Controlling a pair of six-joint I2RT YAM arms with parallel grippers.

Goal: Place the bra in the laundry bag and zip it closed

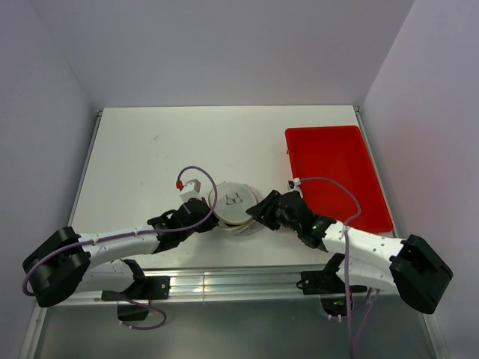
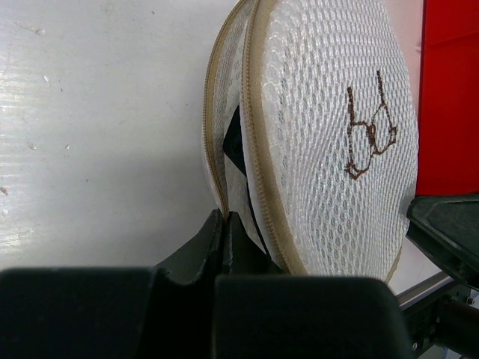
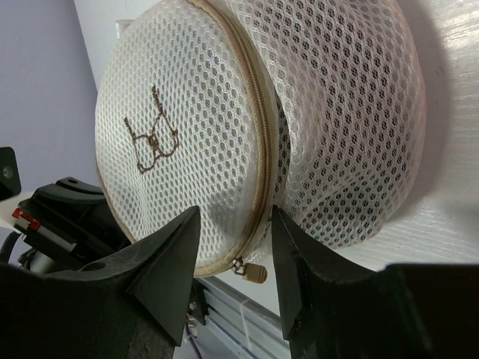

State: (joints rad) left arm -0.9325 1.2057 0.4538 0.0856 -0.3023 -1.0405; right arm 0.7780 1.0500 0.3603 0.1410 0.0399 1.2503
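The bra (image 2: 234, 146) is sitting inside the laundry bag (image 2: 329, 112), just ahead of the left gripper (image 2: 226, 218), which is pinching the bag's rim. The right gripper (image 3: 234, 217) is straddling the zipper pull (image 3: 254, 271), jaws parted. The zipper is gaping, so closing is remaining.

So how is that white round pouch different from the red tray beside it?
The laundry bag is round, white, soft mesh; the red tray is rectangular and solid plastic. The bag is the smaller, the tray clearly wider and longer. The bag's zipper gapes, showing the black bra inside; the tray shows only its bare red floor. Both rest on the white table.
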